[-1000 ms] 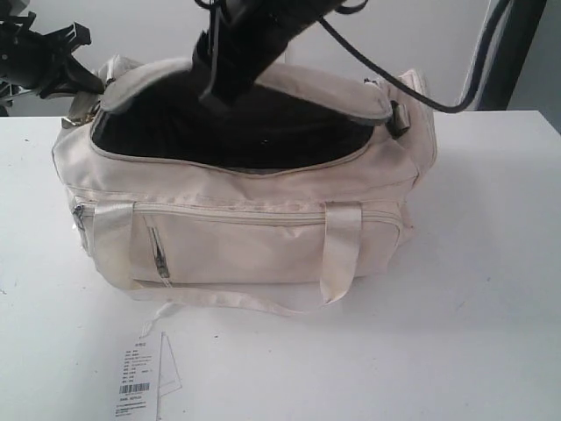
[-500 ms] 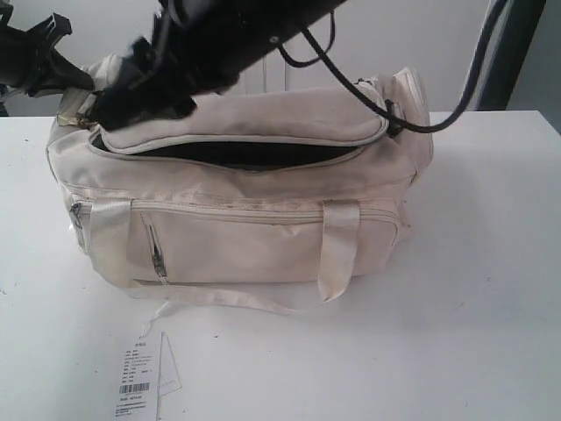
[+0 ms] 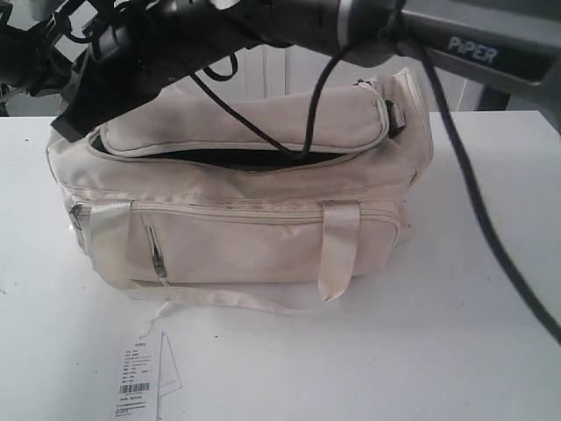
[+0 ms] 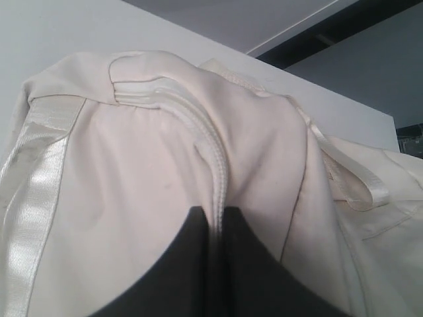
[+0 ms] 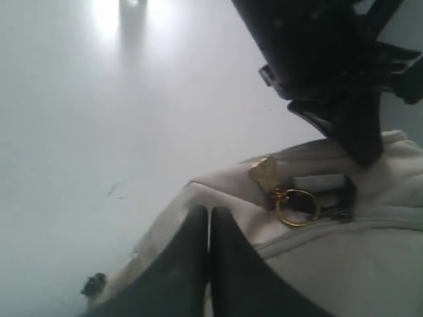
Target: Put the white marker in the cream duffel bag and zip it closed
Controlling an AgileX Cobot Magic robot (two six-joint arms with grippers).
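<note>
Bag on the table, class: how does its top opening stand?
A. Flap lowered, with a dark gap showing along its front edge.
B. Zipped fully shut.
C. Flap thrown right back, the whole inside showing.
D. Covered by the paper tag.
A: the bag has its flap lying down over the top, with a dark slit open under the flap's front edge.

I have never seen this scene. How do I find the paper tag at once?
Find the big cream duffel bag in the middle of the white table. On the table before its left front corner, seen from the exterior view, lies the paper tag. It alone is flat, with lines of small print and a barcode.
</note>
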